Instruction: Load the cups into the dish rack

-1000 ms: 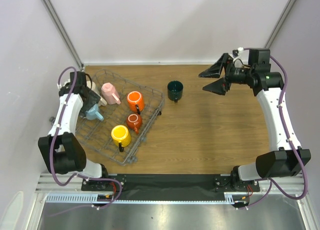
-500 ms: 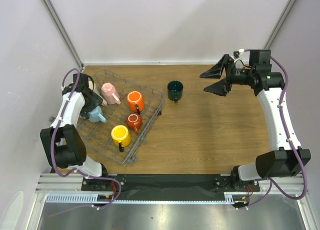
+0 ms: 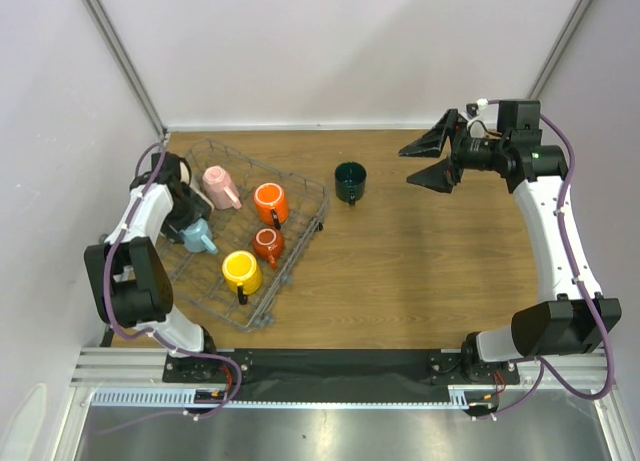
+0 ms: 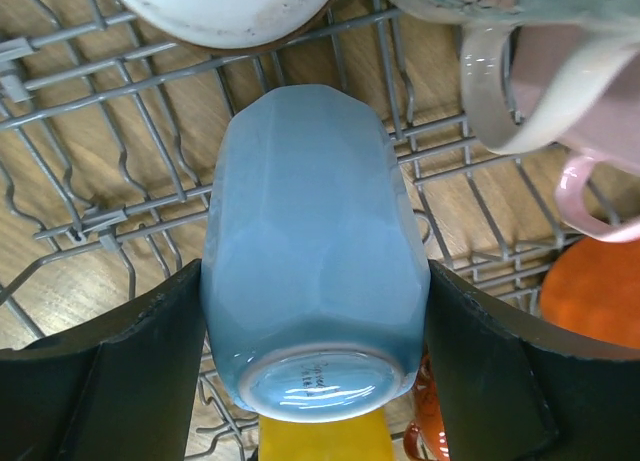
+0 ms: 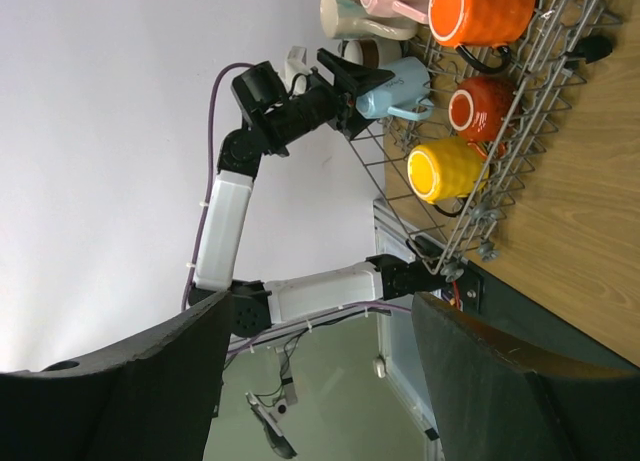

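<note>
Light blue mug (image 4: 310, 211): in dish rack (image 3: 293, 266), 9 o'clock side, base toward the wrist camera; base stamp too small to read.
Left gripper (image 4: 315, 291): clamped on its sides.
Dark green mug (image 3: 350, 181): on table (image 3: 400, 281), 2 o'clock of rack.
Right gripper (image 3: 405, 167): jaws spread, holding nothing.

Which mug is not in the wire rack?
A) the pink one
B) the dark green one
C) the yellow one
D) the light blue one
B: the dark green mug stands alone on the table, to the right of the dish rack and outside its wires.
</note>
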Controlling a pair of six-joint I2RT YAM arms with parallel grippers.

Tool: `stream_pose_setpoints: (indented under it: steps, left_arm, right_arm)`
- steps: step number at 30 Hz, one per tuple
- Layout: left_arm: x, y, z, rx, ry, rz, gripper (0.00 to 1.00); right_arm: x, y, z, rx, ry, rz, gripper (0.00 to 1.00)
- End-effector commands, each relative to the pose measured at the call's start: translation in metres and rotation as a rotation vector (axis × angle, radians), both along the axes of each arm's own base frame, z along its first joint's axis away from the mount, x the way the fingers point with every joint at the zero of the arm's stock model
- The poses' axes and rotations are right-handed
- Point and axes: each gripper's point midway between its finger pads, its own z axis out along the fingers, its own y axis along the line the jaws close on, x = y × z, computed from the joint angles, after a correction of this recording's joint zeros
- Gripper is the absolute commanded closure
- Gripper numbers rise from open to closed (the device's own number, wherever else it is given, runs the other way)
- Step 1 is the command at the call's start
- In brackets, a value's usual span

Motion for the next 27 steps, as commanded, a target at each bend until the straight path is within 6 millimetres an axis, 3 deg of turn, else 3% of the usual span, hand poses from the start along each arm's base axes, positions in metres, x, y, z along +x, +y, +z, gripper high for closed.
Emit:
stream_pose_setpoints:
  steps: [1,4,6,7,11,16,17,22,27]
  left_arm:
    - [0.024,0.005,0.013,-0.001,-0.084,-0.029,1.00]
    - [0.026,0.008,0.010,-0.013,-0.074,-0.032,1.00]
    - [0.024,0.009,0.006,-0.030,-0.064,-0.027,0.90]
    - [0.024,0.009,0.005,-0.041,-0.064,-0.025,0.72]
    - [0.022,0.007,0.005,-0.056,-0.067,-0.031,0.30]
    - [0.021,0.002,0.012,-0.070,-0.103,-0.046,0.10]
    - [0.020,0.001,0.013,-0.071,-0.103,-0.049,0.02]
    - [0.020,0.000,0.022,-0.073,-0.125,-0.076,0.00]
    - [0.007,-0.006,0.032,-0.084,-0.137,-0.076,0.00]
  right_arm:
    - [-0.004,0.002,0.010,0.012,-0.033,0.003,0.22]
    - [-0.004,0.003,0.008,0.010,-0.030,0.003,0.22]
    - [-0.003,0.003,0.006,0.007,-0.025,-0.001,0.22]
    - [-0.003,0.003,0.004,0.006,-0.024,-0.004,0.22]
    - [0.005,0.005,-0.003,-0.010,-0.022,-0.016,0.22]
    - [0.024,0.015,-0.028,-0.097,-0.008,-0.053,0.21]
    - [0.031,0.013,-0.035,-0.133,-0.014,-0.083,0.21]
    - [0.053,0.023,-0.066,-0.213,0.015,-0.105,0.21]
    - [0.074,0.030,-0.102,-0.333,0.040,-0.132,0.20]
